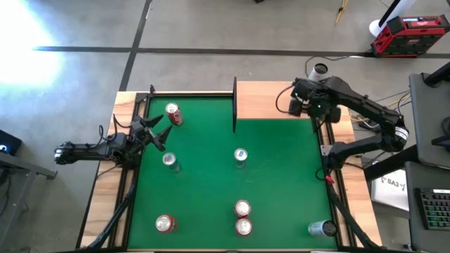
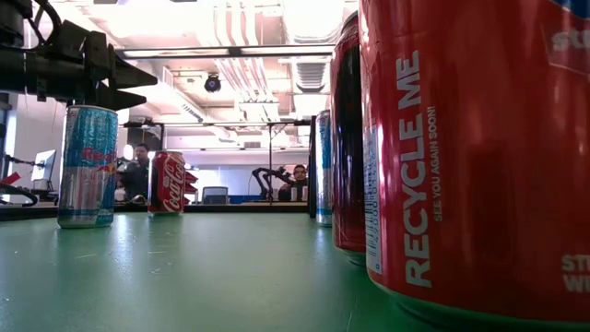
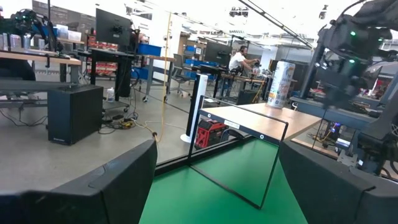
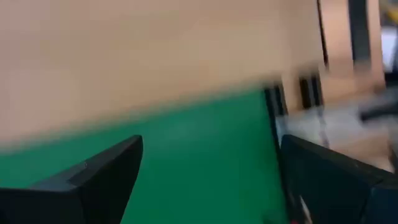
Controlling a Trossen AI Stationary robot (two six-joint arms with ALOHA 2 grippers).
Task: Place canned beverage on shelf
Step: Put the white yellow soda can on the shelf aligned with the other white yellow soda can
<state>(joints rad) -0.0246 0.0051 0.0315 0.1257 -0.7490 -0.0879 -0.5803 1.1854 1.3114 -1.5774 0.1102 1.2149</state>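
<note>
Left jaws (image 1: pixel 156 131) apart, empty, at counter's left edge near Coca-Cola can (image 1: pixel 173 114); right jaws (image 1: pixel 301 105) apart, empty over shelf (image 1: pixel 264 100), can already on shelf (image 1: pixel 320 69).

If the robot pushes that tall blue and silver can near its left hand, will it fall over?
Probably, if pushed high up. The blue and silver can stands upright and looks tall and slim, so a high nudge may tip it. On its side it would likely roll, being round. The green felt might grip its base a little. The open left hand is not touching it.
</note>
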